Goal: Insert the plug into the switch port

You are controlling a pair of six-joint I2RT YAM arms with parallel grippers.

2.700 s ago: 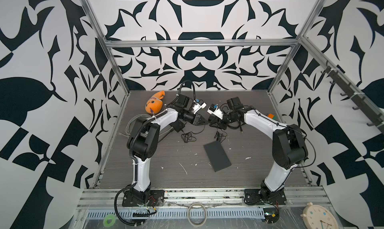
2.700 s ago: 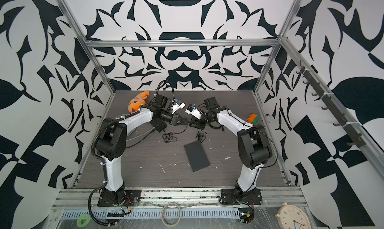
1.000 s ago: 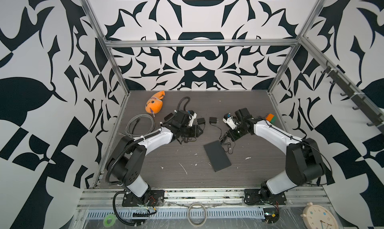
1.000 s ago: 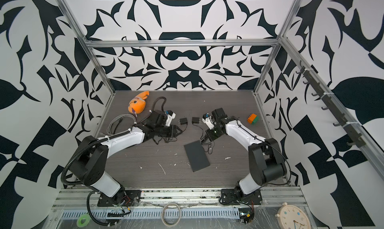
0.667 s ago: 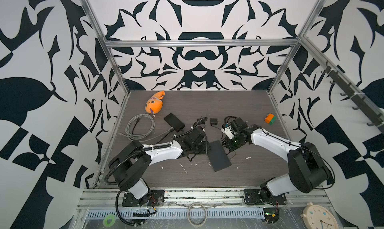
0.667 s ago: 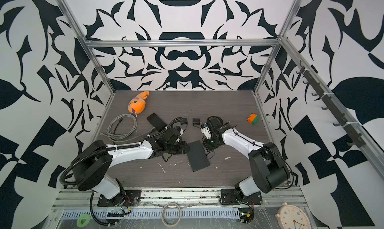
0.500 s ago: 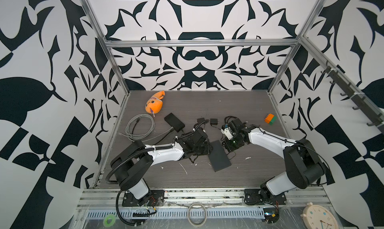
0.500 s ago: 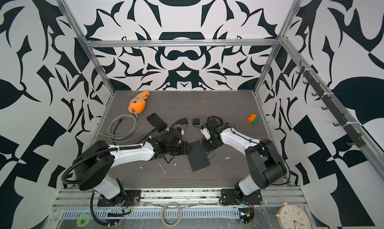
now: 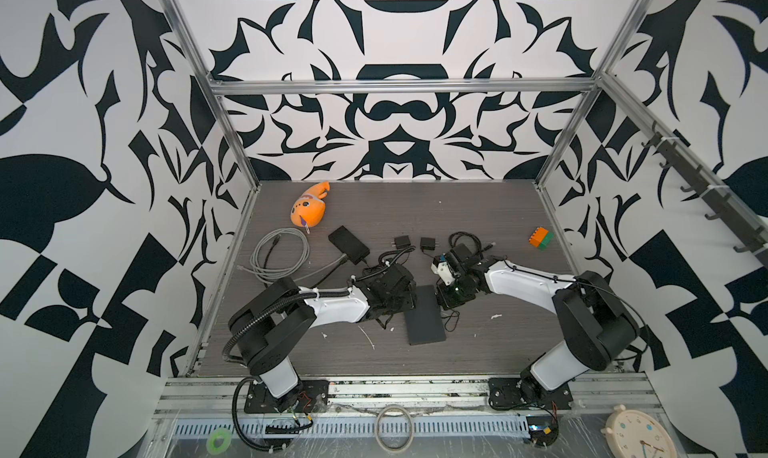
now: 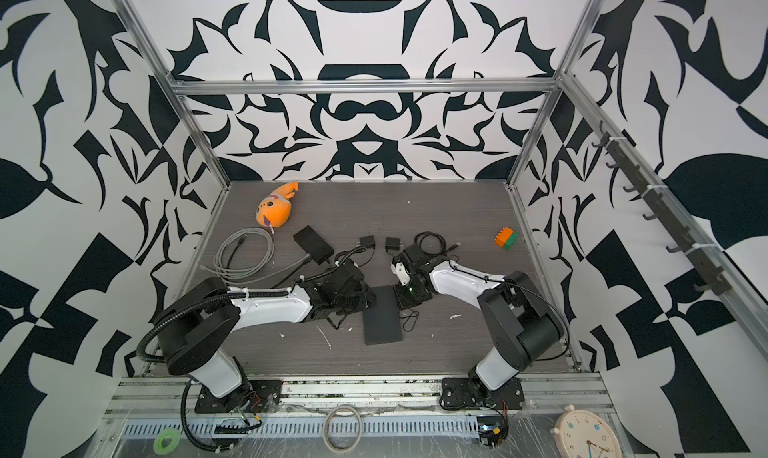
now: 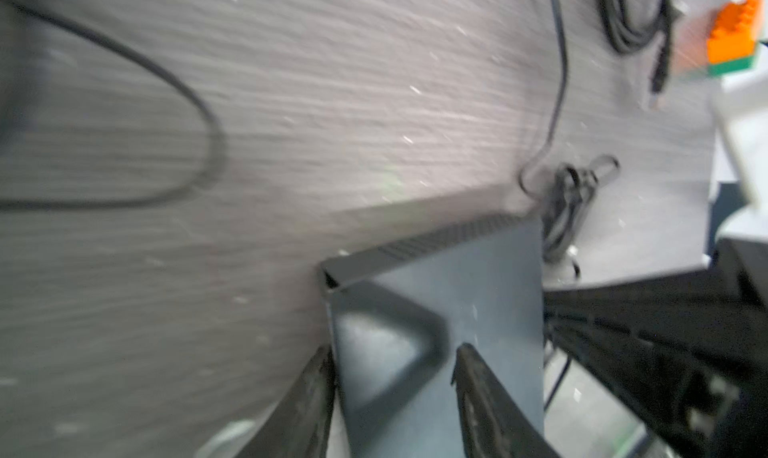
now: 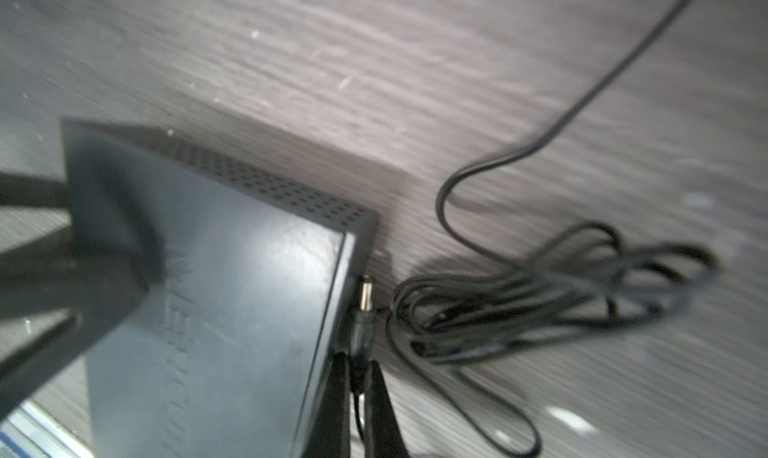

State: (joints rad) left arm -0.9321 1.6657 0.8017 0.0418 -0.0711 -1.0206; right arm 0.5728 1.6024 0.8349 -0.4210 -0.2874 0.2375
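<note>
right wrist: cable coil point(image 12: 540, 306) beside plug point(image 12: 365, 310), switch point(image 12: 232, 290)

Operator: Is the plug point(image 12: 363, 310) seated?

Spotter: No. In the right wrist view its bare tip points along the side of the switch point(image 12: 232, 277), but that face is turned away from you, so the port is hidden. The lettering on the lid is too smeared to read.

Operator: And the grippers?

Spotter: You get only 2 fingertips of the right gripper point(image 12: 358, 360) before the frame edge cuts them. It's the same for the left gripper point(image 11: 392, 352), and you can't tell whether it pinches the switch or just straddles its corner. That whole view is blurred. In both top views the wrists hide both grippers, and the plug is too small to find.
</note>
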